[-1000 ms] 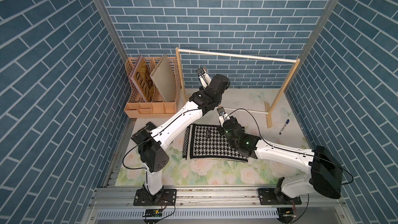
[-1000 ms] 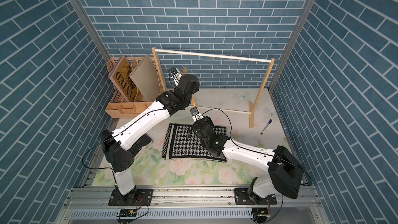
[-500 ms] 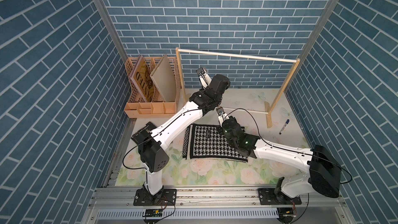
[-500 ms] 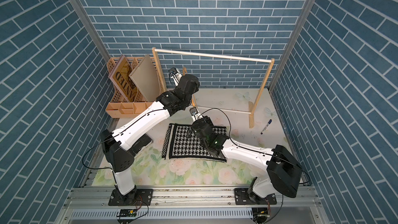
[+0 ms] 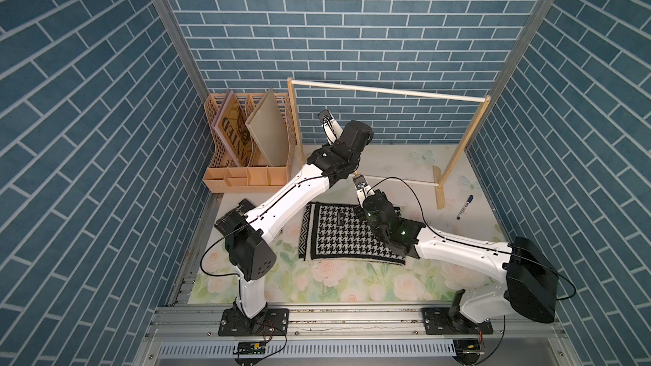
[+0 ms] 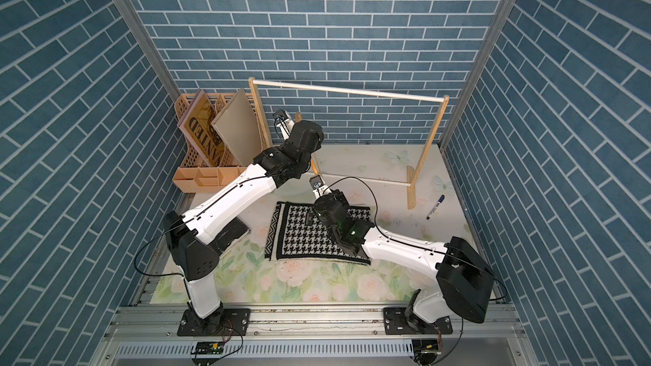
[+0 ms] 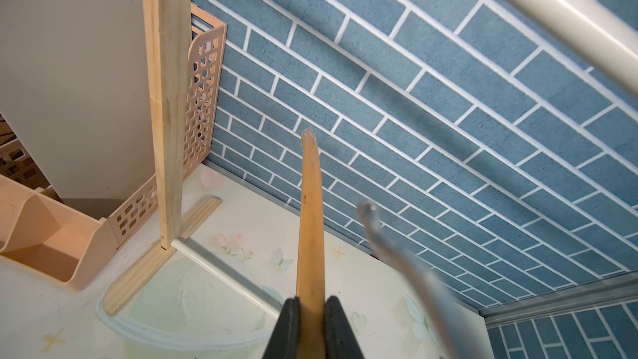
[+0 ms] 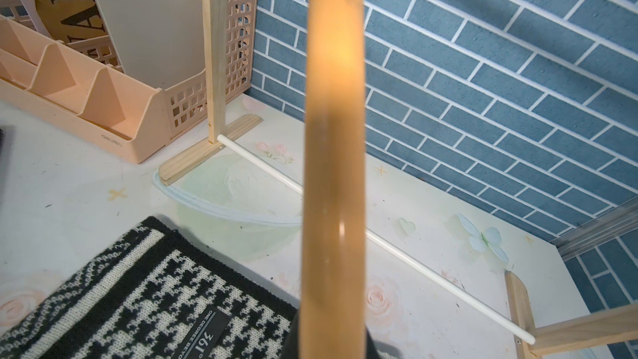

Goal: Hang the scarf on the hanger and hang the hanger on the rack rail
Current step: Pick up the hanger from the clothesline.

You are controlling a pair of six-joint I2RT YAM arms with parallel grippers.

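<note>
Top view, scarf: the scarf is lying flat on the bench, its long axis running 9 to 3 o'clock, with the zigzag band at the 9 o'clock end.
Top view, hanger: a sliver of the hanger is showing between the two wrists, at 12 o'clock of the scarf. Both end effectors are hiding under their wrists here.
Top view, nearer arm: the right forearm is reaching across the scarf's 3 o'clock half, while the left arm is passing off its 10 o'clock corner. The right arm is therefore looking the nearer for any pick-up.
Left wrist view, grip: the left end effector is pinching the hanger's wooden arm, pads pressing on both sides. The metal hook is standing just beside the wood.
Right wrist view, grip: the right end effector is clamping the wood, which is running straight away from it.
Right wrist view, scarf: the labelled edge is lying well below this end effector, seemingly apart from the hanger.
</note>
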